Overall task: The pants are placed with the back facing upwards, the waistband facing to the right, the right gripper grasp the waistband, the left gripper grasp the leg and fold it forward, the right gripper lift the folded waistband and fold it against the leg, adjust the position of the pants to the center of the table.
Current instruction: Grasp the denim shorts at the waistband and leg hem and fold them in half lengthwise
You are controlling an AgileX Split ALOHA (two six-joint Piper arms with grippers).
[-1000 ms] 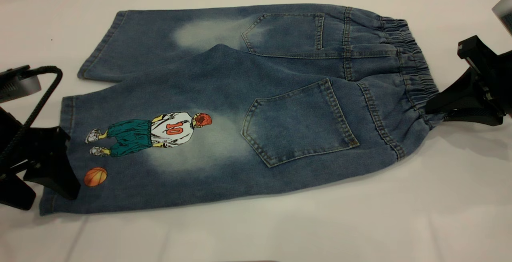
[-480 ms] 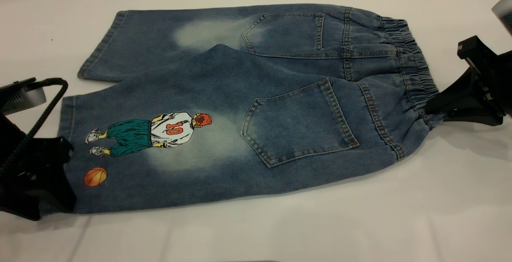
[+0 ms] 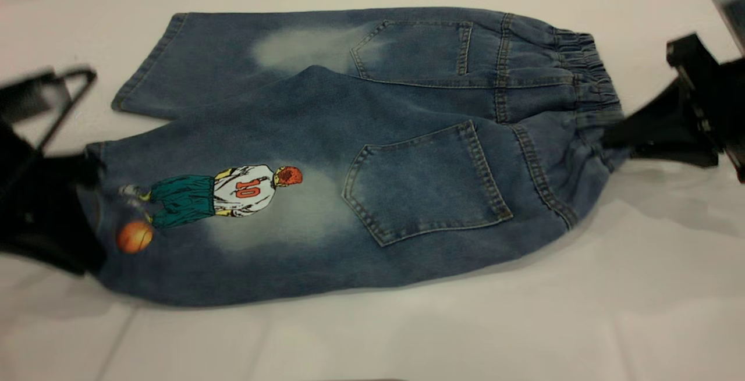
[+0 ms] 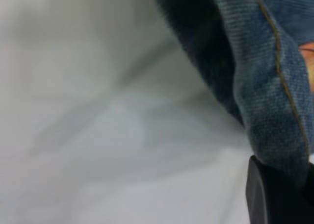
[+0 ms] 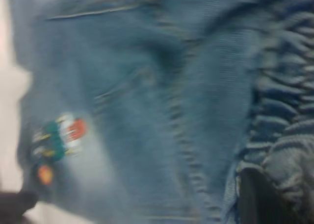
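On the leg (image 3: 233, 218), "10" reads; both grippers' jaws pinch denim.

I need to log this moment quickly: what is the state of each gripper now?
Left gripper: shut on the hem of the printed leg of the faded blue denim pants.
Right gripper: shut on the gathered elastic waistband.

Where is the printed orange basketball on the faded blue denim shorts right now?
In the exterior view, the orange basketball print sits at the left end of the near leg, just beside the left gripper holding that hem, below the printed player's feet.
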